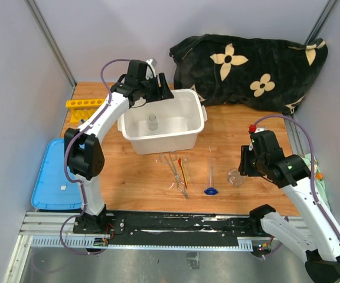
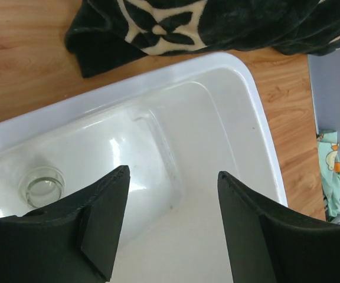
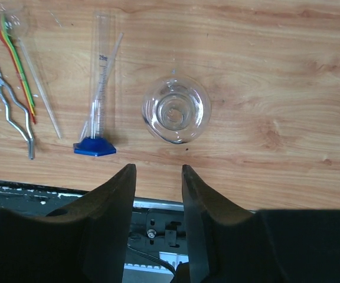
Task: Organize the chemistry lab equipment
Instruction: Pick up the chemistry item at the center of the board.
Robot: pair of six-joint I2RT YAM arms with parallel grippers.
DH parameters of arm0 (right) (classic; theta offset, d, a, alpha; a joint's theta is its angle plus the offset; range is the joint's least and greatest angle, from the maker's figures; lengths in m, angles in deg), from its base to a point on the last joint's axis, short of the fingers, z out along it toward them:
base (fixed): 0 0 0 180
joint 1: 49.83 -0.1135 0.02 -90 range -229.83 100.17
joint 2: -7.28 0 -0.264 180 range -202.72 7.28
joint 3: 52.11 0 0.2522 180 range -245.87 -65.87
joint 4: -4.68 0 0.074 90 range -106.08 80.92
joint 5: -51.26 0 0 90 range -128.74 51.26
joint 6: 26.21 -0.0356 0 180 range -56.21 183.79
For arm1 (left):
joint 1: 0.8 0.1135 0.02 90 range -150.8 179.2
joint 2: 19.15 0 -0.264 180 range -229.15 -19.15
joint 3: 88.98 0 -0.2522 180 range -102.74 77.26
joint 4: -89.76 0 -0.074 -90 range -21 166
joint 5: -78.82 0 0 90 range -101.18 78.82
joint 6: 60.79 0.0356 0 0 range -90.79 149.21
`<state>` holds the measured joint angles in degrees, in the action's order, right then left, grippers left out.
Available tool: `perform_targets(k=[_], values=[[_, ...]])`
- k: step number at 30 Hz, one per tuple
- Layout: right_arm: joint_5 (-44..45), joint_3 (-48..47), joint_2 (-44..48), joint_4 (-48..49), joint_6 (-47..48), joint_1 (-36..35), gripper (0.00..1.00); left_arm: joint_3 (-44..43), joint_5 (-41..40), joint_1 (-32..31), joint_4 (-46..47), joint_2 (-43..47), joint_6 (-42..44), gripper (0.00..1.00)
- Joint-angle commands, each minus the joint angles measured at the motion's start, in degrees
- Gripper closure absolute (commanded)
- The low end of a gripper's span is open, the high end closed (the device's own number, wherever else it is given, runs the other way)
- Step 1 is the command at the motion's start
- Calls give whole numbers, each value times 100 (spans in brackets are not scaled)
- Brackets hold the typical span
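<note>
Currently the left gripper [image 2: 173, 177] is held with its fingers spread wide and nothing between them, poised over the inside of the white plastic bin [image 2: 158, 73]; a small clear glass beaker [image 2: 42, 186] is seen upright on the bin's floor, off to one side of the fingers and untouched by them; the black flower-patterned blanket [image 2: 247, 23] is bunched just beyond the bin's far rim; the right gripper [image 3: 156, 177] is held well above the wooden table [image 3: 288, 71], its fingers parted by a narrow gap in which nothing is gripped; a clear glass flask [image 3: 176, 109] is set upright on the table just ahead of the fingertips, apart from them; beside it the blue-based glass piece [image 3: 95, 147] is laid flat, a thin clear glass rod [image 3: 40, 94] is laid alongside, and further off the thin red-orange tool [image 3: 16, 65] and the metal tweezers [image 3: 16, 115] are laid close together; the yellow holed tube rack [image 1: 84, 104] is placed at the table's far left edge, and a blue lid [image 1: 52, 177] is laid beside the table's left side.
</note>
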<state>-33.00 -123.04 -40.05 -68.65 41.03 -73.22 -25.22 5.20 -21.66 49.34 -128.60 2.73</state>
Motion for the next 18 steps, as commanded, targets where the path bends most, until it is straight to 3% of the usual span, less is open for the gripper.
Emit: perform_targets(k=[1, 18], values=[[25, 434, 65, 278, -39, -95, 61, 84, -36, -94, 169, 400, 51, 34], [366, 854, -770, 911, -294, -41, 58, 444, -425, -106, 121, 1342, 268, 34]])
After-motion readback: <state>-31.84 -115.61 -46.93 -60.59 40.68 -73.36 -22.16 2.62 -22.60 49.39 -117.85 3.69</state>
